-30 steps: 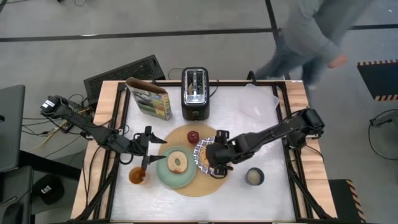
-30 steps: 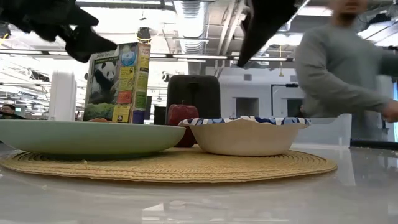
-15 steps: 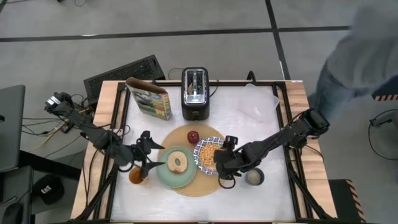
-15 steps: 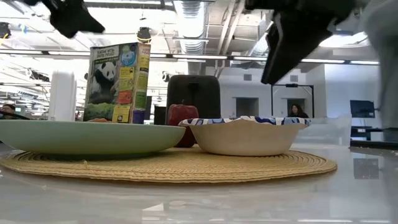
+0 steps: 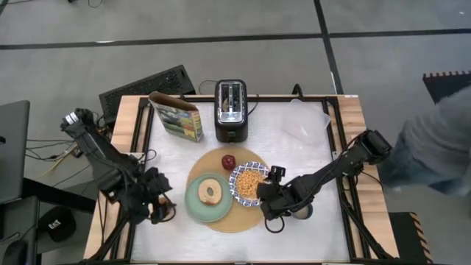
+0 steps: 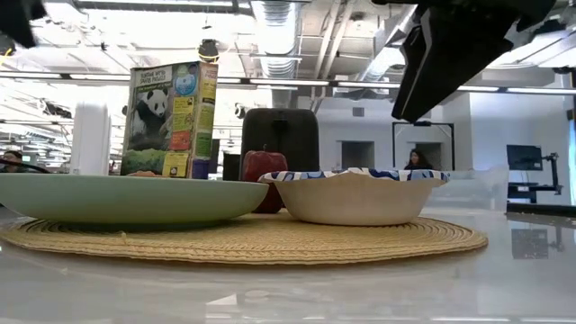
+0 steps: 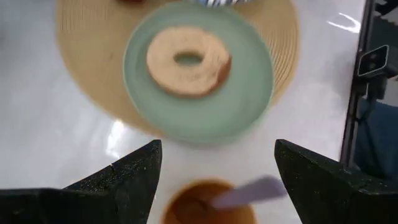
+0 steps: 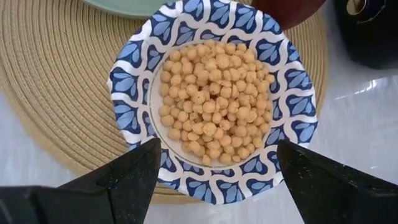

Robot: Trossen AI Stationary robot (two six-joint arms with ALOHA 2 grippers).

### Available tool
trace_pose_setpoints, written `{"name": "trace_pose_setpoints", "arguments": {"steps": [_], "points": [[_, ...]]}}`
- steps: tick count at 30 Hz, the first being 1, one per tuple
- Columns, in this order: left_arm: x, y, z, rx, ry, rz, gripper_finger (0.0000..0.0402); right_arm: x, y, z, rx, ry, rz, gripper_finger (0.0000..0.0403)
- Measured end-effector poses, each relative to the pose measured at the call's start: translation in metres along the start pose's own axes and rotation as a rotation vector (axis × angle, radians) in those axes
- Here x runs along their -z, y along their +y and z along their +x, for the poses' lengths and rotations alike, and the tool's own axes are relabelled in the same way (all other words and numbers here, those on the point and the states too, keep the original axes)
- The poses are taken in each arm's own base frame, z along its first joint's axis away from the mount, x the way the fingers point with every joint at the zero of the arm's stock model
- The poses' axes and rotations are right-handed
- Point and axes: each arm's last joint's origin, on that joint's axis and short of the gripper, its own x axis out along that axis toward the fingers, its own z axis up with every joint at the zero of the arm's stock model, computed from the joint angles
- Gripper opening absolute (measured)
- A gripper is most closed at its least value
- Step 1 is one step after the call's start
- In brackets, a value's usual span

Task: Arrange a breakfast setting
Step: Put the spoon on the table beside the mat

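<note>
The round tan mat (image 5: 237,218) carries the pale green plate (image 5: 193,208) with the bagel (image 5: 210,191), the blue-and-white bowl (image 5: 249,182) of cereal and the red apple (image 5: 229,160). My left gripper (image 5: 159,209) is open above the orange-drink glass (image 7: 208,204), left of the plate; a pale spoon handle (image 7: 249,190) sticks out of the glass. My right gripper (image 5: 274,199) is open and empty just right of the bowl (image 8: 214,102). The dark mug (image 5: 302,213) sits partly under the right arm.
The black toaster (image 5: 231,110) and the panda-printed cereal box (image 5: 176,116) stand at the far side. A clear plastic bag (image 5: 305,121) lies at the far right. A person (image 5: 434,147) stands beyond the table's right edge.
My right gripper has drawn back from over the bowl toward the table's right and near edges, leaving the bowl on the mat. My left gripper has gone toward the near left and now stands over the glass. The person has walked off to the right.
</note>
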Motion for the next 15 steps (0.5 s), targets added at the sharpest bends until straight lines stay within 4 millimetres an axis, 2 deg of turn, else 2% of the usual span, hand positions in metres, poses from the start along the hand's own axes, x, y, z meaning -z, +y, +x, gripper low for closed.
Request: {"name": "trace_pose_setpoints", "arguments": {"steps": [4,9,15], "points": [[0.012,-0.008,-0.001,0.03,0.056,-0.042,0.0295,-0.001,0.0,0.0,0.007,-0.007,0.002,0.0345],[0.028,-0.017,0.0,0.033,0.086,-0.009,0.0295,-0.001,0.0,0.0,0.008,-0.009,0.009,0.0345],[0.045,-0.029,0.014,-0.043,0.044,0.087,0.0295,-0.001,0.0,0.0,0.005,-0.014,0.015,0.0345]]}}
